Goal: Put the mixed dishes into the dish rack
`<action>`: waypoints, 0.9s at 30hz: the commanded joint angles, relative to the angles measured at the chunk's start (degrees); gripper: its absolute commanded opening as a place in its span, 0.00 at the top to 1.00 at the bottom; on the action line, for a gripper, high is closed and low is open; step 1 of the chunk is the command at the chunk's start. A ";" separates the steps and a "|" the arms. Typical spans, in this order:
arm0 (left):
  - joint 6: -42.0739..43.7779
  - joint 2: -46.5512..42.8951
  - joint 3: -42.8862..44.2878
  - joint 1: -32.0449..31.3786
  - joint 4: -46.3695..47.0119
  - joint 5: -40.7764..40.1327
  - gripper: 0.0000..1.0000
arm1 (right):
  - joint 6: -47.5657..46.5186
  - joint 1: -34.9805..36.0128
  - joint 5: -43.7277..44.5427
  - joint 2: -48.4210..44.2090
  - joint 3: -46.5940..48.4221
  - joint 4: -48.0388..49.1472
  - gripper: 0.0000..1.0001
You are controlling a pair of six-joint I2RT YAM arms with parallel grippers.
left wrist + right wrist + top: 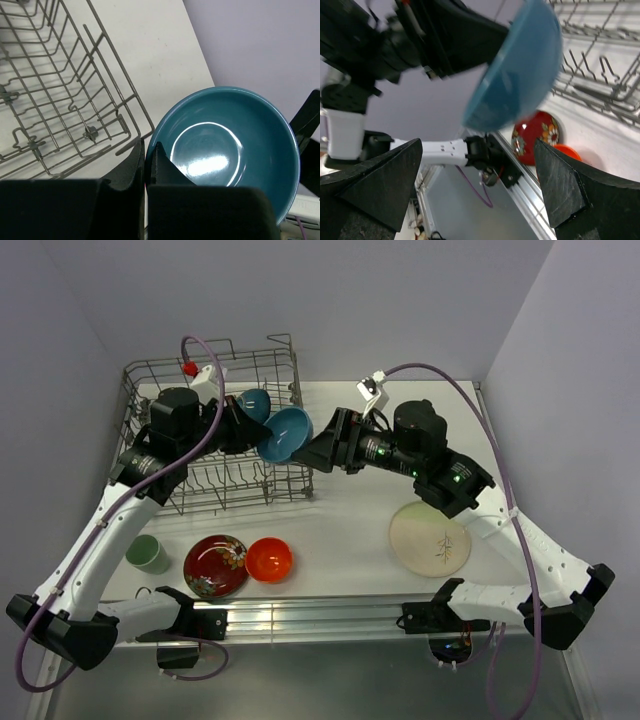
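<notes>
My left gripper [258, 430] is shut on the rim of a teal bowl [286, 434] and holds it tilted in the air at the right end of the grey wire dish rack [200, 480]. In the left wrist view the jaws [147, 152] pinch the bowl's rim [230, 145], with the rack [60, 100] to the left. My right gripper [308, 452] is open and empty, just right of the bowl; the bowl [520, 65] is beside its spread fingers [385, 185]. A small blue bowl [255, 402] sits in the rack.
A pale green cup [147, 553], a red floral bowl [215, 565] and an orange bowl [269, 559] stand on the table in front of the rack. A cream plate with a twig motif [430, 538] lies at the right. Walls close in on both sides.
</notes>
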 commanded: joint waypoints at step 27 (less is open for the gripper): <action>-1.01 -7.26 -1.93 -4.65 4.73 -0.99 1.00 | 5.10 2.09 9.18 4.24 3.16 2.87 0.30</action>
